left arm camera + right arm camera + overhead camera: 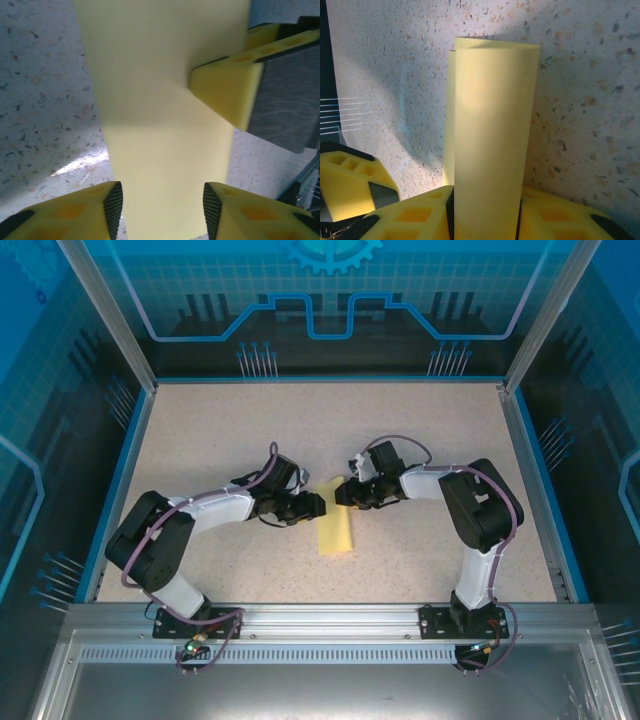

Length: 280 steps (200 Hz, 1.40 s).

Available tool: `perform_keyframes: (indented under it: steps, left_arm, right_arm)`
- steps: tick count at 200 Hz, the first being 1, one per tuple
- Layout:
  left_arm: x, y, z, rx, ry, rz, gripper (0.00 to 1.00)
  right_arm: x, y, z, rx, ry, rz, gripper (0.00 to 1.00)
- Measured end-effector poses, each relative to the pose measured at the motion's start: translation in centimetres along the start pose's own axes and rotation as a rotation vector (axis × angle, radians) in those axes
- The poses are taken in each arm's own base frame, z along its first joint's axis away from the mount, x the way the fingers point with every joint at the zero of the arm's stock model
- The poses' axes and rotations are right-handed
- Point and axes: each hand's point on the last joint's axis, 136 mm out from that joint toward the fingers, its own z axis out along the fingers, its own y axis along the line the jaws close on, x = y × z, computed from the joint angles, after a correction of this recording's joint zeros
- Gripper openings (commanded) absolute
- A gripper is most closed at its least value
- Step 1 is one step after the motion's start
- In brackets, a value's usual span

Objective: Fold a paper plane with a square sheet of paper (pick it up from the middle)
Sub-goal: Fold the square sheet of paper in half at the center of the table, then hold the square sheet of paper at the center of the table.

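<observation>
The square sheet of paper (335,530) lies mid-table, pale yellow and folded or curled into a long narrow strip. My right gripper (345,492) holds its far end. In the right wrist view the strip (492,125) runs up from between the gripper's (485,212) yellow fingers, whose pads press both sides. My left gripper (315,505) comes in from the left. Its jaws (162,200) stand apart just above the paper (165,100), which spans the gap between them. A right finger (230,90) shows at the upper right of that view. The paper plane is out of view.
The speckled beige table (220,440) is boxed in by a blue rim (118,490) and transparent walls. A metal rail (320,618) with both arm bases runs along the near edge. A left finger (350,185) sits close beside the right gripper.
</observation>
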Motion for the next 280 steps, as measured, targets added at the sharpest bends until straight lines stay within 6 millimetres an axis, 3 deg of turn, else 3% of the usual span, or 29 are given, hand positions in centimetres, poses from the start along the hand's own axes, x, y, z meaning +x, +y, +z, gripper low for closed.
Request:
perform_keyframes:
  steps: [34,74,116,156,190,213,253,280]
  left_arm:
    - [0.9,0.5,1.6,-0.023,0.043,0.006,0.35]
    - [1.2,1.2,3.0,-0.044,0.070,-0.002,0.33]
    - [0.8,0.9,3.4,-0.042,0.072,0.016,0.31]
    - [0.4,0.6,3.7,-0.042,0.073,0.030,0.31]
    - [0.2,0.5,3.7,-0.043,0.073,0.045,0.31]
    - [0.2,0.5,3.7,-0.045,0.075,0.044,0.31]
    - [0.0,0.4,3.7,-0.048,0.072,0.049,0.31]
    - [0.0,0.4,3.7,-0.051,0.071,0.051,0.32]
  right_arm:
    - [0.0,0.0,-0.1,-0.012,0.000,0.001,0.35]
    - [0.0,0.1,0.0,-0.019,-0.003,-0.001,0.37]
    - [0.1,0.3,-0.4,-0.014,-0.005,0.003,0.44]
    - [0.5,-0.3,-1.5,0.063,-0.005,-0.002,0.58]
    - [1.0,-1.3,-3.5,0.202,-0.012,-0.015,0.59]
    - [0.7,-0.6,-4.5,0.257,-0.033,-0.055,0.58]
    - [0.0,1.2,-3.9,0.274,-0.036,-0.121,0.57]
    - [-0.1,0.4,-3.0,0.309,-0.018,-0.119,0.55]
